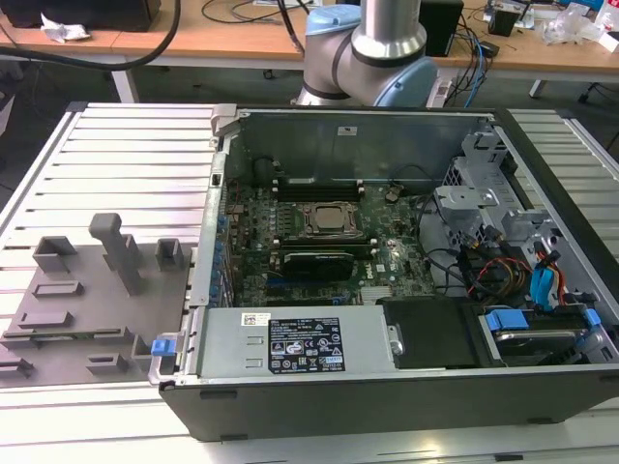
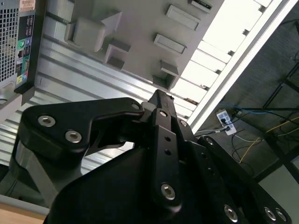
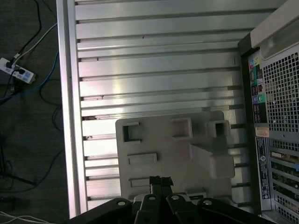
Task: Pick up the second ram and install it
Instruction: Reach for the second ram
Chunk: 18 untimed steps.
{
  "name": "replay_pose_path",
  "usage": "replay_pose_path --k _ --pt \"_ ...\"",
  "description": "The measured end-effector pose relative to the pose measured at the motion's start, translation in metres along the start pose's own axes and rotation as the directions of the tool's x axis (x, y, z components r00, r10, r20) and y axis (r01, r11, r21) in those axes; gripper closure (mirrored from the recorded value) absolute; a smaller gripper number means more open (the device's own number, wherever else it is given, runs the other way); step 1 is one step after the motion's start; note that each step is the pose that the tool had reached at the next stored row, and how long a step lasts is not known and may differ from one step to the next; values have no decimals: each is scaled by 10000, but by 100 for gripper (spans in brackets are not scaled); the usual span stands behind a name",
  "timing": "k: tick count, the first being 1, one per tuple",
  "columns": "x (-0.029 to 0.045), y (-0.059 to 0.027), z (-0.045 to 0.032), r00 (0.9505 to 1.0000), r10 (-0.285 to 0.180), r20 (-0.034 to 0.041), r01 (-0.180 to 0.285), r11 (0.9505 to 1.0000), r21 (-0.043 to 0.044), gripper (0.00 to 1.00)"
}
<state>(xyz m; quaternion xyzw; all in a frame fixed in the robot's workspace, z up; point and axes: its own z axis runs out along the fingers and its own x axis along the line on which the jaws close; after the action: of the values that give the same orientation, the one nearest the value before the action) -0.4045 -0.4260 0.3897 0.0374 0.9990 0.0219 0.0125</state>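
Black gripper (image 3: 161, 180), fingers closed together on nothing, above grey tray (image 3: 187, 158), open computer case (image 3: 278, 93) beside

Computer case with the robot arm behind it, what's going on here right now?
The arm's hand hangs above the grey tray, which lies on the slatted table beside the open computer case. The hand looks closed, with nothing seen in its grip. In the exterior view, the case lies with its motherboard exposed, and the tray sits to that view's left of it.
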Motion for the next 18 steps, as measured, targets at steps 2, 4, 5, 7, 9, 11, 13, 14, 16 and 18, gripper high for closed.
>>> replay_pose_path --k 2,4,5,7,9,11,13,14,16,18 --pt "-3 -46 -1 10000 1 -1 -1 10000 0 89" --pt "-6 -90 -2 10000 1 0 -1 10000 -1 89" --pt "-8 -115 -3 10000 1 0 -1 10000 0 89" --pt "-13 -172 -4 10000 0 0 0 10000 0 89" --pt "-16 -212 -6 10000 0 -1 0 10000 0 89" --pt "-19 -263 -7 10000 0 0 0 10000 0 89" --pt "-23 -305 -8 10000 0 0 0 10000 0 89" --pt "-27 -358 -10 10000 0 0 0 10000 0 89" --pt "-32 -428 -12 10000 0 1 0 10000 -1 89" --pt "-38 -505 -14 10000 0 0 0 10000 0 89"
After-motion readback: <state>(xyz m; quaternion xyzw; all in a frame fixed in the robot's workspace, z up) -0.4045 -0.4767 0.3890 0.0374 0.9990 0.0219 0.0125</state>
